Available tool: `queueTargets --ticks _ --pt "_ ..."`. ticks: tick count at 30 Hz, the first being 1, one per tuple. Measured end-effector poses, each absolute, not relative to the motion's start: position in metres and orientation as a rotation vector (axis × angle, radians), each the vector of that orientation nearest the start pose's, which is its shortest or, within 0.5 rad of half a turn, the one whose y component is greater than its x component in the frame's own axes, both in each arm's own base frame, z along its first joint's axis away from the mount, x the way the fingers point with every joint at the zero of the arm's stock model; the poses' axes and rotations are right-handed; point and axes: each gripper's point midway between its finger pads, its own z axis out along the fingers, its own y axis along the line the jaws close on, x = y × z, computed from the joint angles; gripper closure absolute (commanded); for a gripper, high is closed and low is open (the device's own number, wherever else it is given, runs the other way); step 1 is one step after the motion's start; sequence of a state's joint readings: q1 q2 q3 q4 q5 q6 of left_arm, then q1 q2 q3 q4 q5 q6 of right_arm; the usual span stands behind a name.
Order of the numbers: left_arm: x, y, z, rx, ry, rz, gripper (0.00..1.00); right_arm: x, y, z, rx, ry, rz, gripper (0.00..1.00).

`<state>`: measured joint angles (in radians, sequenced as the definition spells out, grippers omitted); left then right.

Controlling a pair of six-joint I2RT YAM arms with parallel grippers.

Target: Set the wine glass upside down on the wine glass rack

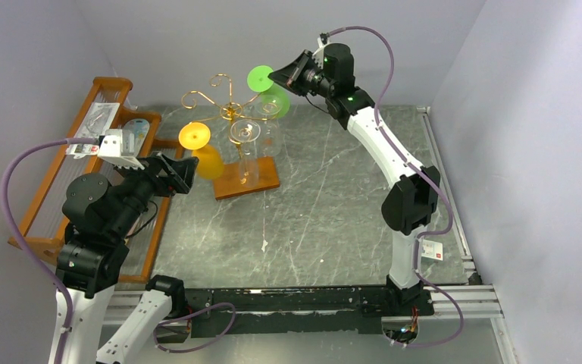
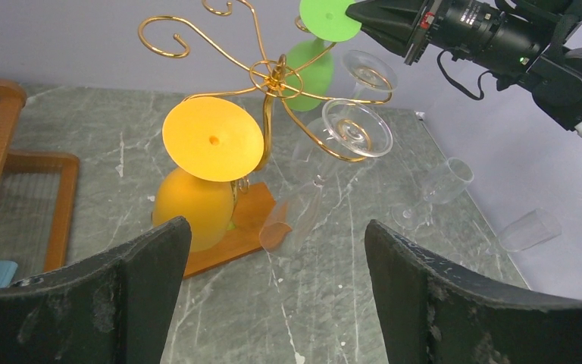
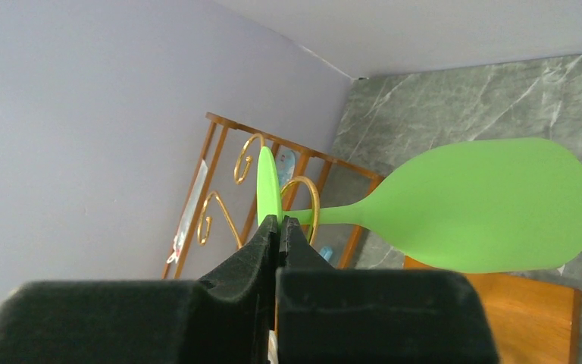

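Wine glass (image 3: 485, 205): green, opaque, inverted and tilted, with the bowl hanging below the foot. It is up at the far-right side of the rack (image 2: 271, 76), clear of the bench (image 1: 333, 197). The stem sits right at one gold curl of the rack. Neither wrist view shows whether it is inside the curl or only beside it.

Bench: grey, marbled.

Shelf (image 1: 111, 82): wooden, well to the left of the rack.

Rack: thin wire on a small wooden base, so likely to rock or slide if pushed sideways.

Right pincer (image 3: 279, 224): closed edge-on over the rim of the glass's foot, above the rack's far-right arm.

Left pincer (image 2: 275, 227): fingers apart with nothing between them, on the near-left side of the rack and facing it.

Already hanging on the rack: orange glass (image 2: 212, 140) on the left arm, clear glasses (image 2: 356, 129) on the near-right arms.

Handling (judged):
- The matt colour suggests plastic, so the glass is probably light, stiff and less brittle than the clear ones.
- The foot is smooth and thin. A rim pinch gives little contact and the bowl acts as a lever, so the glass may pivot or slip.
- The rim hold leaves the stem free to slide into the wire slot, which makes it the best hold for this step.
- Move slowly, and release only once the foot rests on the wire.
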<state>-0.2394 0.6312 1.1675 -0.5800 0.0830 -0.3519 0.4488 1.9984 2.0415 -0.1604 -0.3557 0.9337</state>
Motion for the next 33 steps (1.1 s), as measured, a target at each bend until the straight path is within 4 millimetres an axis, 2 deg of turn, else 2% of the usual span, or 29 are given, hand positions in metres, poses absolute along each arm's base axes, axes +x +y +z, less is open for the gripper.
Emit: queueTargets --ticks 9,12,15,22,33 --pt "0.220 -0.081 0.396 -0.037 1.640 -0.512 0.11 0.509 0.351 0.365 0.165 1.856 1.353 0.98" --pt "0.220 -0.081 0.396 -0.037 1.640 -0.512 0.11 0.509 0.355 0.365 0.149 1.854 1.378 0.94" --pt "0.220 -0.081 0.396 -0.039 1.640 -0.510 0.11 0.508 0.356 0.366 0.138 1.849 1.387 0.86" --pt "0.221 -0.079 0.395 -0.049 1.639 -0.499 0.12 0.507 0.356 0.361 0.093 1.860 1.367 0.59" --pt "0.221 -0.077 0.392 -0.058 1.653 -0.488 0.11 0.507 0.348 0.349 0.058 1.889 1.269 0.35"
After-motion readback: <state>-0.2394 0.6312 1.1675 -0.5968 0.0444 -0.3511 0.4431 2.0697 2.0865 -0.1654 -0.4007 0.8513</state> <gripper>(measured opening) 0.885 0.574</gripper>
